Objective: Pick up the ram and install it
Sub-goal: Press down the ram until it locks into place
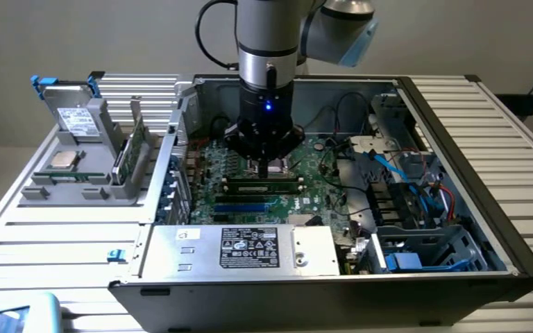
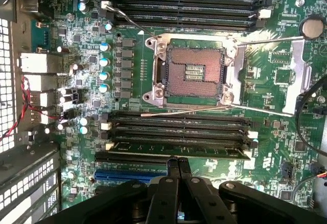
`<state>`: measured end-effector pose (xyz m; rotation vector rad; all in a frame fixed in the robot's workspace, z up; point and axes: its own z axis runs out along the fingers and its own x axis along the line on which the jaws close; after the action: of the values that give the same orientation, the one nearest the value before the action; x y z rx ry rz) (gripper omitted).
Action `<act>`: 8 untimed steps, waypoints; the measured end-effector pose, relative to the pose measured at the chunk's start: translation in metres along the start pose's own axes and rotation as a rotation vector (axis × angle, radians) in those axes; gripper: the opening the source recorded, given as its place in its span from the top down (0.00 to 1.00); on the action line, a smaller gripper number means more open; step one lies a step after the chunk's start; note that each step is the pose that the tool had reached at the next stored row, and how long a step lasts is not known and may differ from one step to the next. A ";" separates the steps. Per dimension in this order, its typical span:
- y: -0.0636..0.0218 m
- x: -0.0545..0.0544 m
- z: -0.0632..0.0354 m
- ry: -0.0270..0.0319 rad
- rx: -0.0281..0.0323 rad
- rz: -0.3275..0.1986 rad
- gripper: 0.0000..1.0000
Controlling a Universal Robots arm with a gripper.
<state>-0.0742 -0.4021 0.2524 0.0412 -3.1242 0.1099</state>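
The ram (image 1: 264, 184) lies lengthwise in a memory slot of the green motherboard (image 1: 322, 173), just in front of the processor socket. In the wrist view the ram (image 2: 214, 152) runs along the slot row beside the open, bare socket (image 2: 193, 72). My gripper (image 1: 268, 168) reaches down into the open computer case right above the stick's middle. Its two black fingers (image 2: 171, 170) are pressed together with nothing between them, and the gripper (image 2: 178, 161) sits at the ram's top edge. Whether the tips touch the stick I cannot tell.
The case walls (image 1: 452, 139) enclose the board, with a power supply (image 1: 248, 248) in front and cables and drive bays (image 1: 415, 194) toward the exterior view's right. On the exterior view's left a grey holder (image 1: 58, 191) carries a silver processor chip (image 1: 63, 160), a drive (image 1: 78, 119) and an upright green board (image 1: 137, 149).
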 end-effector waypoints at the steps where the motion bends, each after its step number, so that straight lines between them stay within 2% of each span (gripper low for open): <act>1: 0.0000 0.000 0.0001 -0.0003 0.0020 0.009 0.89; 5: 0.0000 0.000 0.0000 -0.0052 0.0224 0.035 0.89; 6: 0.0000 0.000 0.0000 -0.0064 0.0250 0.041 0.89; 8: 0.0000 0.000 0.0000 -0.0094 0.0259 0.048 0.89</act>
<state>-0.0741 -0.4021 0.2525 -0.0323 -3.1340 0.1512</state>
